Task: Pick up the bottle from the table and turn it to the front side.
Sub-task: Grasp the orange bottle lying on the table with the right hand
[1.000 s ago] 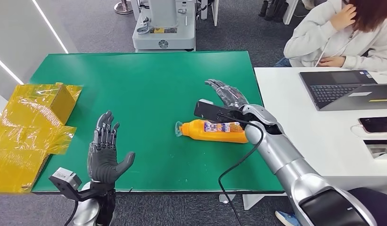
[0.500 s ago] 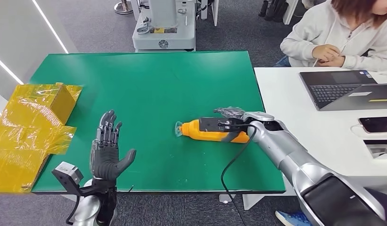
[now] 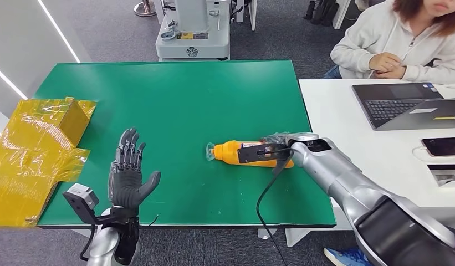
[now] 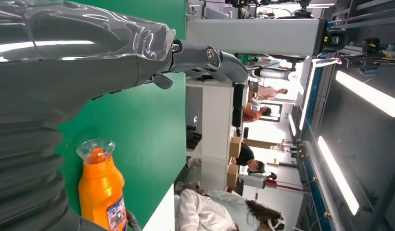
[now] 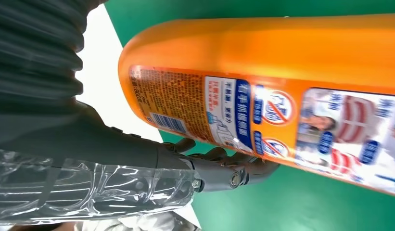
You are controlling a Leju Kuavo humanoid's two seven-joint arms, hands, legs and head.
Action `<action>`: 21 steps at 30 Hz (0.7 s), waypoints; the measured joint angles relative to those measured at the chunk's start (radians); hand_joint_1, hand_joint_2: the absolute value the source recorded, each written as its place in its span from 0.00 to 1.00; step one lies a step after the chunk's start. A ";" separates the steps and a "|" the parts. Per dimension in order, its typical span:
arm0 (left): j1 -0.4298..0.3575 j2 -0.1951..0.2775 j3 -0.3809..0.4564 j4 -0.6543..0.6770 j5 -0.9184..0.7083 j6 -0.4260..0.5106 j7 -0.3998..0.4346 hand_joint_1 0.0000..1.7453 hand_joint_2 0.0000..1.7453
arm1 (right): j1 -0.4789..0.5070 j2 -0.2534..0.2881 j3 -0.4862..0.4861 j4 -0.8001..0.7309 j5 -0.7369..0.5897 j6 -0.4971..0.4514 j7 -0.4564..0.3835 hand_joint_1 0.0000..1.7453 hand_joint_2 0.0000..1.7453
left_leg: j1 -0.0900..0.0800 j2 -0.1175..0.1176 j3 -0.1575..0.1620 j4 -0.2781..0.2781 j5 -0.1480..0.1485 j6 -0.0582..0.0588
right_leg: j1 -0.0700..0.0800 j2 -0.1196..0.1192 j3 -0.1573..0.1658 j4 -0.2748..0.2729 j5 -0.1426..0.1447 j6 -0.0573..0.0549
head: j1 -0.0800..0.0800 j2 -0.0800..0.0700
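Observation:
An orange bottle [image 3: 228, 153] with a clear cap lies on its side on the green table [image 3: 158, 100], cap toward my left. My right hand [image 3: 285, 144] lies over the bottle's base end and grips it. In the right wrist view its dark fingers [image 5: 219, 166] curl against the bottle [image 5: 282, 62], whose printed label faces the camera. My left hand [image 3: 127, 177] stands raised at the table's front edge, fingers spread, holding nothing. The left wrist view shows that hand [image 4: 65, 62] well away from the bottle [image 4: 101, 192].
A yellow wrapped box [image 3: 36, 144] sits at the table's left edge. To the right stands a white table [image 3: 369, 149] with a laptop [image 3: 405, 105] and a phone [image 3: 444, 146], where a person [image 3: 402, 44] sits. A grey machine [image 3: 193, 30] stands behind the green table.
My right hand came down from open above the bottle onto its base end and closed around it. The left hand stayed raised and barely shifted. The person lowered an arm to the white table.

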 joint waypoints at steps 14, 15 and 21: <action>-0.003 -0.005 -0.004 0.040 0.003 0.012 -0.004 0.00 1.00 | 0.005 -0.026 0.110 0.019 0.021 -0.060 0.015 1.00 1.00 | 0.000 0.001 0.000 0.000 0.000 0.000 | 0.000 0.001 0.000 0.000 0.000 0.000 | 0.000 0.000; -0.003 -0.005 -0.004 0.041 0.003 0.013 -0.004 0.00 1.00 | 0.005 -0.026 0.113 0.020 0.019 -0.066 0.016 1.00 1.00 | 0.000 0.001 0.000 0.000 0.000 0.000 | 0.000 0.001 0.000 0.000 0.000 0.000 | 0.000 0.000; -0.003 -0.005 -0.004 0.042 0.004 0.015 -0.004 0.00 1.00 | 0.011 -0.026 0.123 0.026 0.016 -0.111 0.015 1.00 1.00 | 0.000 0.001 0.000 0.000 0.000 0.000 | 0.000 0.002 0.000 0.000 0.000 0.000 | 0.000 0.000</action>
